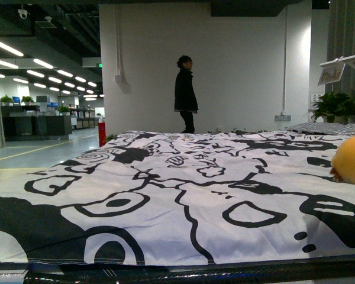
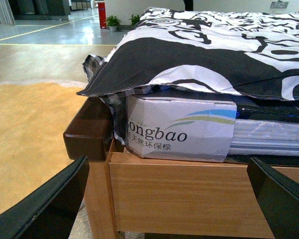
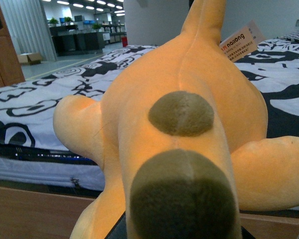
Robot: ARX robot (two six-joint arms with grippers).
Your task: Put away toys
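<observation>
An orange-yellow plush toy (image 3: 189, 74) with two dark olive patches, stubby limbs and a paper tag fills the right wrist view. My right gripper (image 3: 182, 234) is shut on it, its fingers almost wholly hidden beneath the plush. The same toy (image 1: 352, 161) pokes in at the right edge of the front view, over the bed. My left gripper (image 2: 172, 199) is open, with nothing between its dark fingers (image 2: 45, 204). It faces the wooden bed frame (image 2: 189, 194) at the bed's corner.
A black-and-white patterned cover (image 1: 177, 189) spreads over the bed. Under it a mattress in a printed wrapper (image 2: 179, 129) rests on the wooden frame. A dark corner post (image 2: 89, 129) stands beside tan floor. A person (image 1: 185, 93) stands by the far white wall, near a potted plant (image 1: 334, 106).
</observation>
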